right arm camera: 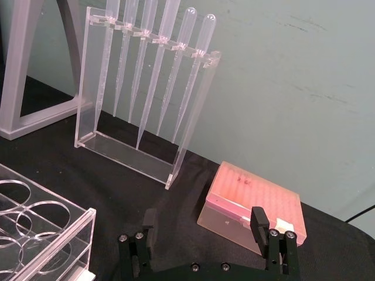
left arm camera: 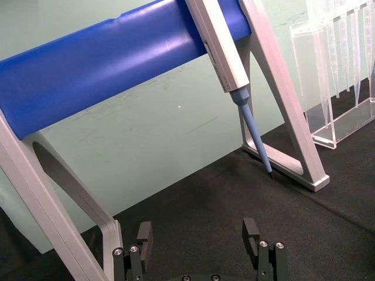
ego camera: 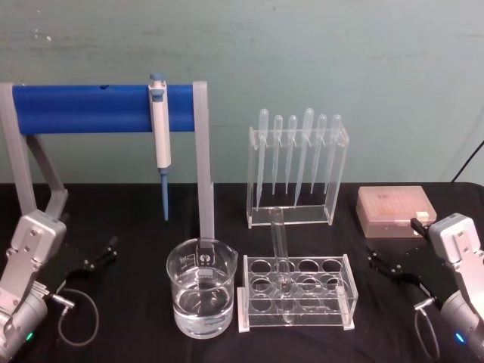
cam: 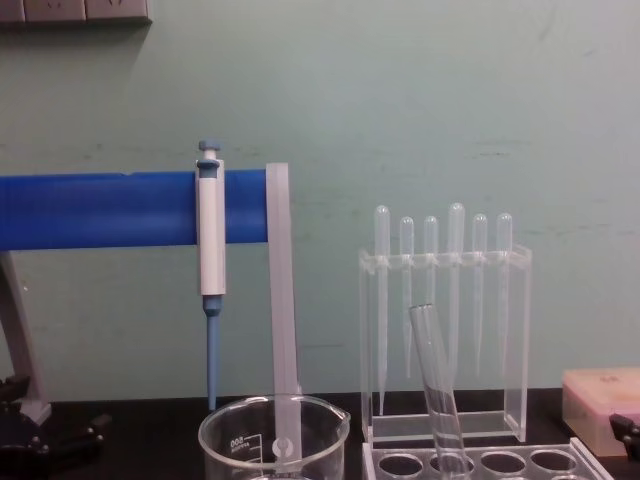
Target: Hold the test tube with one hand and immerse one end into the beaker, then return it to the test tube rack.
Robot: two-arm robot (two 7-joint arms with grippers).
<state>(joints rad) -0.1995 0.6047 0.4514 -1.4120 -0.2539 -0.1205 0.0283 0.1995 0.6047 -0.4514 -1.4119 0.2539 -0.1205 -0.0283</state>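
Nearest the robot, the left gripper (ego camera: pixel 102 253) sat low at about eight o'clock on the black table, jaws wide apart and holding nothing. The right gripper (ego camera: pixel 386 265) mirrored it at about four o'clock, equally wide and empty.

Between them, at six o'clock, stood the beaker (ego camera: pixel 200 299), roughly a third full of clear liquid. Just beside it, at its three o'clock, was the test tube rack (ego camera: pixel 342 302). The test tube (ego camera: pixel 281 249) stood in one of the rack's middle holes, tilted rather than upright, its open rim leaning toward eleven o'clock and well above the rack top.

The tube looked like thin glass: light, stiff, smooth enough to slip, and easily cracked by a hard squeeze. The best hold was probably on the bare upper length, below the rim and above the rack (the lower part was boxed in by acrylic). A gentle pinch across its width would do, drawn out along its lean.

Farther back, at one o'clock, the pipette stand (ego camera: pixel 339 181) held its row of pipettes, with a pink tip box (ego camera: pixel 395 212) at two o'clock. The pipettor (ego camera: pixel 159 144) hung from the blue bar (ego camera: pixel 83 108) at eleven.
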